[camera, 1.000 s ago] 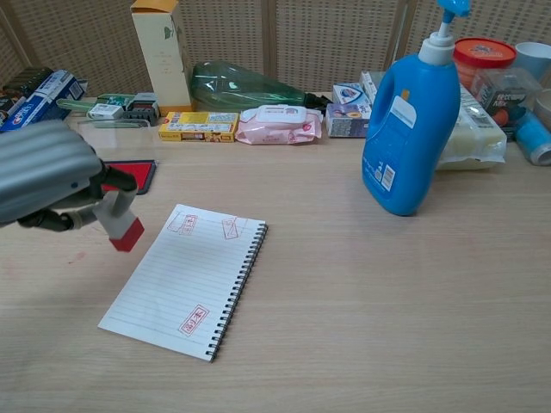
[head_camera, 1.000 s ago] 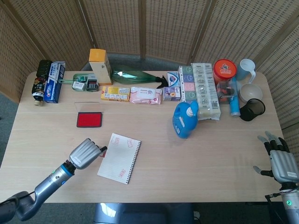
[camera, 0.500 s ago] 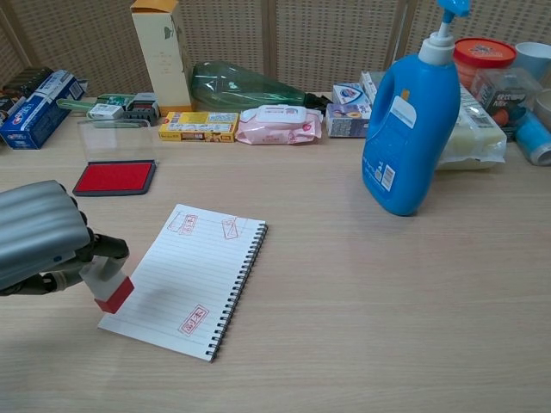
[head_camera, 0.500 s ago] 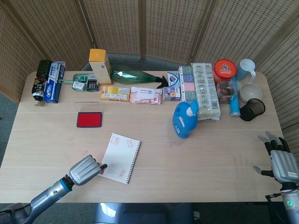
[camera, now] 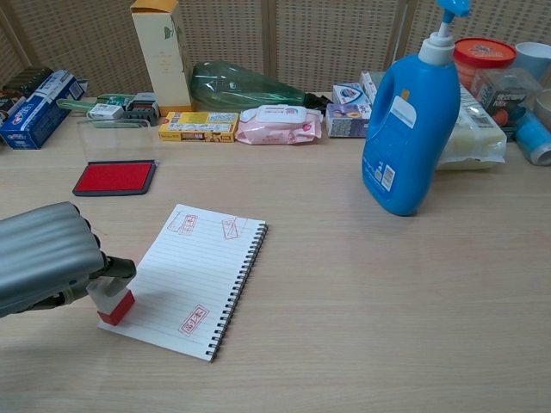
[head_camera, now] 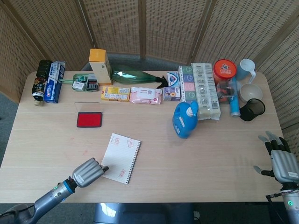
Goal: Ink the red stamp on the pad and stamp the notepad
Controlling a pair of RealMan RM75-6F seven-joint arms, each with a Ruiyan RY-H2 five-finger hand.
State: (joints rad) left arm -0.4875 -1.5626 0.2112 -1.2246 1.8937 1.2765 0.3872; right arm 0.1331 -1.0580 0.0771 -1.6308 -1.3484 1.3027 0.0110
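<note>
While our left hand (camera: 47,256) sits at the lower left of the chest view, its fingers are curled around the stamp (camera: 112,301), whose red base presses on the near left corner of the notepad (camera: 194,275); in the head view the same hand (head_camera: 88,171) lies low and left of centre, at the pad's lower left corner; the notepad lies flat on the table (camera: 387,301), spiral binding along its right edge, and we see three red marks on its lined page, two near the top and one near the bottom; the ink pad (camera: 114,177) rests open toward the upper left of the chest view, well apart from the notepad, its clear lid standing up behind the red surface; our right hand (head_camera: 282,161) shows only in the head view, at the lower right edge of the frame, fingers spread apart and nothing in them, far from everything else; a blue jug (camera: 409,120) with a pump top stands upright right of centre; behind it a row of goods runs along the far edge of the table: a tall box (camera: 162,52) upright, a green bottle (camera: 245,86) on its side, a yellow box (camera: 198,126) and a pink pack (camera: 280,123); at the upper right of the head view stand a red-lidded tub (head_camera: 225,69), a mug (head_camera: 246,69) and a black cup (head_camera: 254,109).
</note>
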